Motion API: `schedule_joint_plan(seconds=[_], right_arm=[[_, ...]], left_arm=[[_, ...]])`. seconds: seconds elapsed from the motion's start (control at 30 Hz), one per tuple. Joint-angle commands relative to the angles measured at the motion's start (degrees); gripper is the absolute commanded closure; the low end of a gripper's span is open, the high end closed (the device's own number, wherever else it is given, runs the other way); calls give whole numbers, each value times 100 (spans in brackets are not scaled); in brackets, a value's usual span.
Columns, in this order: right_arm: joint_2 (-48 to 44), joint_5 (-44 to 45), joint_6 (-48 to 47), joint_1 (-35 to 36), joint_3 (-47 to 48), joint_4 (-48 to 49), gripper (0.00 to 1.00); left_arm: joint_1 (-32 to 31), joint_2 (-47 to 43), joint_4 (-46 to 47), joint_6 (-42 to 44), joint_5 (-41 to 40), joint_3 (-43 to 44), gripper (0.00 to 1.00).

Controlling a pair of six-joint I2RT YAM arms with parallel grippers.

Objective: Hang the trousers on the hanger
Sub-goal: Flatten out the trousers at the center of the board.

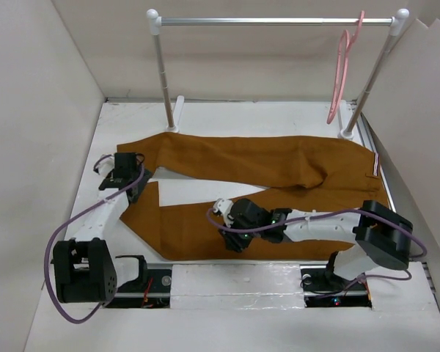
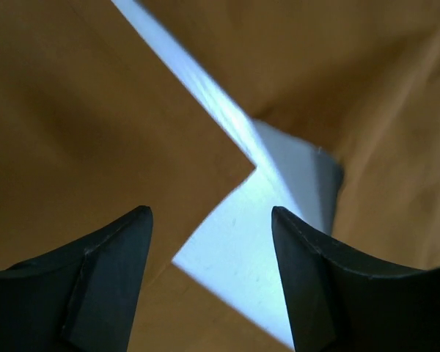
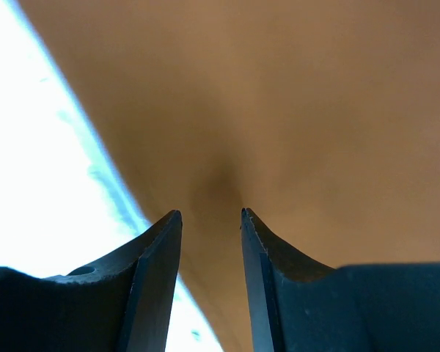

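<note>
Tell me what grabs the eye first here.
The brown trousers lie spread over the table, waist to the right, legs forked to the left. A pink hanger hangs bare at the right end of the rail behind them. The left hand stands open over the leg ends; the right hand is low over the near leg.

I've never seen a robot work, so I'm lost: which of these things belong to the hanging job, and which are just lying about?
For the job: trousers, pink hanger.
Just there: clothes rail holding the hanger, white table.
</note>
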Motion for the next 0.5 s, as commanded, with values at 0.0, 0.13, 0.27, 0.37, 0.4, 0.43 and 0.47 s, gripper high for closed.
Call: schedule_joint_plan(seconds=[0.0, 0.13, 0.27, 0.37, 0.4, 0.43, 0.47], right_arm=[[201, -19, -132, 449, 344, 283, 56], [272, 16, -105, 713, 379, 371, 56], [245, 113, -219, 784, 502, 160, 55], [193, 183, -220, 836, 502, 125, 55], [167, 184, -167, 836, 493, 125, 55], [114, 192, -132, 836, 485, 116, 55], [70, 236, -132, 836, 467, 72, 55]], left_arm=[[760, 14, 284, -378, 171, 266, 37], [1298, 585, 418, -219, 421, 634, 37], [1298, 1541, 269, 10, 254, 1329, 37], [1298, 2104, 5, -43, 113, 1795, 36], [1298, 2203, 13, -34, 130, 1926, 36], [1350, 2334, 5, -25, 148, 1997, 36], [1351, 2527, -4, -34, 174, 2050, 36]])
